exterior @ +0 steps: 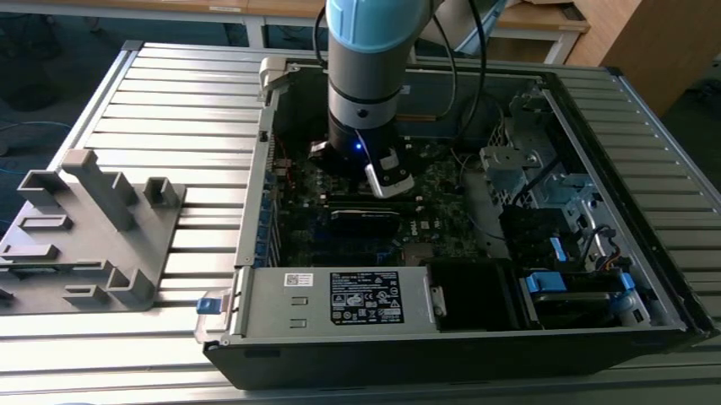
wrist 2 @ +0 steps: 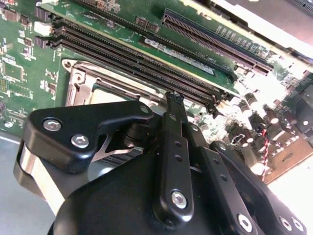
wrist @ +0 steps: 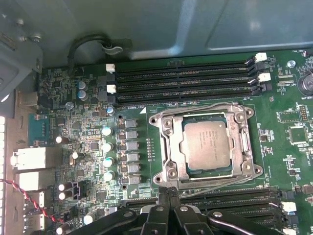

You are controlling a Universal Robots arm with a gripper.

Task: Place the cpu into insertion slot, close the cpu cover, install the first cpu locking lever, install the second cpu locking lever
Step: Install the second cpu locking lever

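In the first wrist view the cpu (wrist: 205, 144), a dull silver square, lies flat in the insertion slot (wrist: 172, 175). The shiny cpu cover (wrist: 243, 147) is folded down around it. One thin wire locking lever (wrist: 195, 105) runs along the socket edge beside the memory slots. The other lever (wrist: 220, 182) runs along the opposite edge and ends close to my gripper (wrist: 169, 192). The black fingers (wrist 2: 174, 105) are pressed together, with nothing seen between them. I cannot tell whether they touch the lever. The second wrist view has the gripper (wrist 2: 174, 98) above the socket rim (wrist 2: 80, 83).
The arm (exterior: 366, 84) reaches down into an open computer case (exterior: 474, 337) on a slatted metal table (exterior: 169, 110). Black memory slots (wrist: 186, 81) and capacitors (wrist: 107, 147) flank the socket. A grey fixture (exterior: 90, 228) stands at the exterior view's left.
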